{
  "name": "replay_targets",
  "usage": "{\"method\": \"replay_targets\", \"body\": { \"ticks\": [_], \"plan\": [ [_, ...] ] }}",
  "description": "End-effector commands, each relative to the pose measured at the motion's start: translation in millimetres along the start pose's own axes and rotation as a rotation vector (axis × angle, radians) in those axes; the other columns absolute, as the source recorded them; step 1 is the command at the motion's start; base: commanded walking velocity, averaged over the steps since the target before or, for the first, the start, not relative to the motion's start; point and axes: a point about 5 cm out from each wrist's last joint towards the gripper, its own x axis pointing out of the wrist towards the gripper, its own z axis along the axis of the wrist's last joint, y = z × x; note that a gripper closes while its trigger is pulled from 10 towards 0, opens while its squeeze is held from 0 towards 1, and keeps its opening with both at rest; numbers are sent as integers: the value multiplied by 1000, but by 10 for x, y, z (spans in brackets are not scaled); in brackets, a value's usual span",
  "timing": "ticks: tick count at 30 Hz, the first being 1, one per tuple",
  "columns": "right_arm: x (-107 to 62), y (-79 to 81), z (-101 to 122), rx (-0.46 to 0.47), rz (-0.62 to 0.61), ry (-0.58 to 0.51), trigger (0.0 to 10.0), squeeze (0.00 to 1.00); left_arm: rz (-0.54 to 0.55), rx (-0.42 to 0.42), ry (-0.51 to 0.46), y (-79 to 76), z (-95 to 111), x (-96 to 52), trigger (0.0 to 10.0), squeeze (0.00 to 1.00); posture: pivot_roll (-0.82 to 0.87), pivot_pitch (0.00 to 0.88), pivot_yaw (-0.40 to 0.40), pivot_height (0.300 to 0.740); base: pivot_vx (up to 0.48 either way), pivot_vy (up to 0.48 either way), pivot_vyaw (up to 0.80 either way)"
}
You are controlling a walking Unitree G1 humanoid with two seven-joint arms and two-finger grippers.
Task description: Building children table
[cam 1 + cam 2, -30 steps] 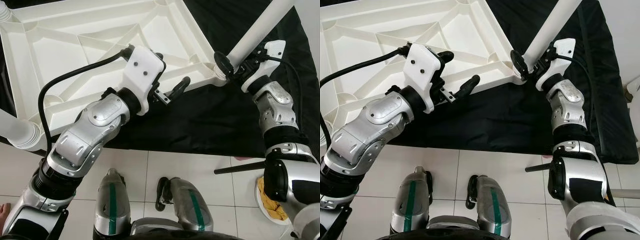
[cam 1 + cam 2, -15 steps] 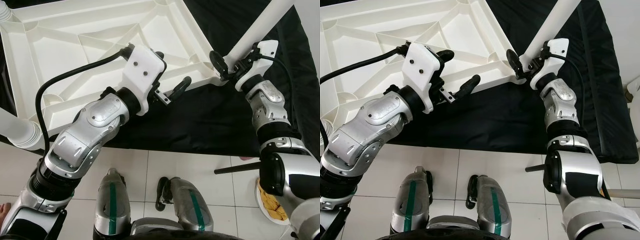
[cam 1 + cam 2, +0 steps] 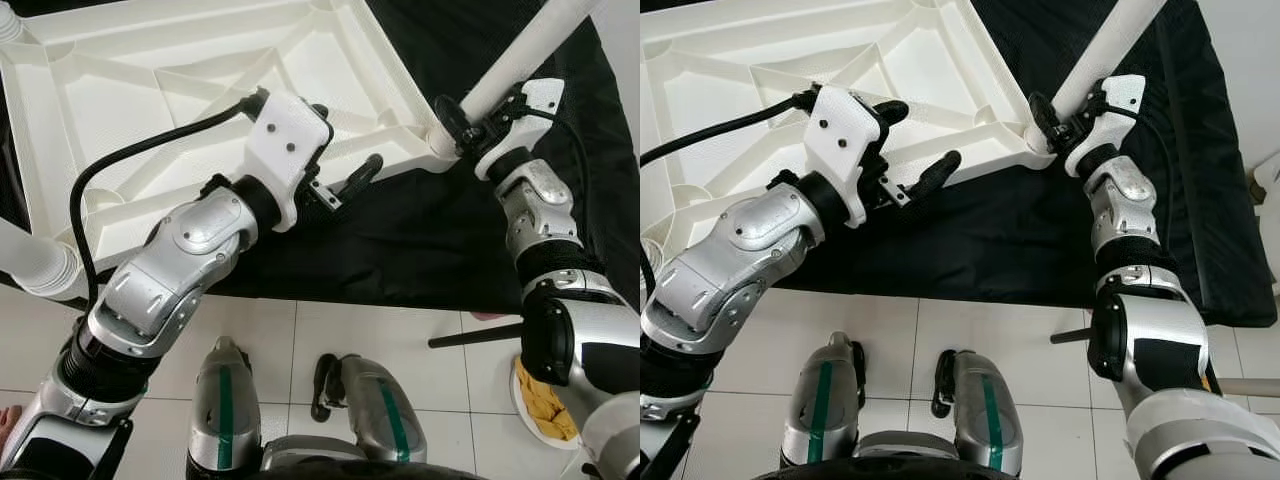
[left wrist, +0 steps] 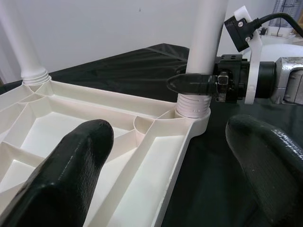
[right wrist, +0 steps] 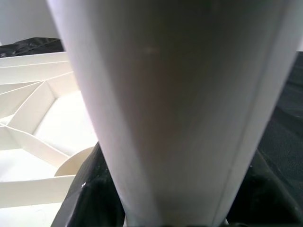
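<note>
Nearest the robot's legs is pale tiled floor (image 3: pixel 380 330). Beyond its edge a black mat (image 3: pixel 420 250) carries the upturned white tabletop (image 3: pixel 180 90), ribs facing up.

The left tool (image 3: pixel 345 150) straddles the tabletop's near rim, fingers spread wide with nothing between them: one above the ribs, one over the mat.

At the tabletop's near right corner, the right tool (image 3: pixel 1065 118) is clamped on the white leg (image 3: pixel 1110 45), just above the threaded end seated in the corner socket (image 4: pixel 191 111). The leg's long axis rises from the socket, away from the robot. The right arm is plainly nearer; turning about that axis looks like the step in hand.

Farther off, another leg (image 4: pixel 19 42) stands in its corner before a plain wall (image 4: pixel 104 23).
</note>
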Motion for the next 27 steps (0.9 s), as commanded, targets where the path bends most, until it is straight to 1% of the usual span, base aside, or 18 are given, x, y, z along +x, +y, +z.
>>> {"method": "replay_targets", "body": {
  "ticks": [1,11,12,13,14,15,17,19,24,27],
  "plan": [
    [-43,-27,-61,5,-10,26,0,0,-122,-2,-8,-88,33,-2,10000,0,163,84,-70,740,0,0,0],
    [-89,-58,-122,9,-38,48,0,0,-121,-5,-11,-81,44,-8,10000,0,163,87,-70,740,0,0,0],
    [-101,-67,-149,10,-56,61,1176,0,-121,-5,-10,-82,44,-11,10000,0,163,88,-70,740,0,0,0],
    [-101,-67,-149,10,-56,61,1176,0,-121,-5,-10,-82,44,-11,10000,0,163,88,-70,740,0,0,0],
    [-109,-74,-179,11,-73,81,10000,0,-121,-5,-10,-83,45,-13,10000,0,164,90,-69,740,0,0,0],
    [-109,-74,-179,11,-73,81,10000,0,-121,-5,-10,-83,45,-13,10000,0,164,90,-69,740,0,0,0],
    [-110,-98,-237,17,-123,139,10000,0,-122,-5,-11,-86,48,-17,10000,0,163,93,-69,740,0,0,0],
    [-107,-103,-255,18,-137,159,10000,0,-123,-5,-11,-87,50,-18,10000,0,163,93,-69,740,0,0,0],
    [-94,-100,-269,22,-154,175,10000,0,-123,-5,-10,-87,52,-20,10000,0,163,97,-69,740,0,0,0],
    [-74,-91,-283,13,-188,191,10000,0,-123,-7,-11,-90,56,-21,10000,0,165,101,-72,740,0,0,0]
  ]
}}
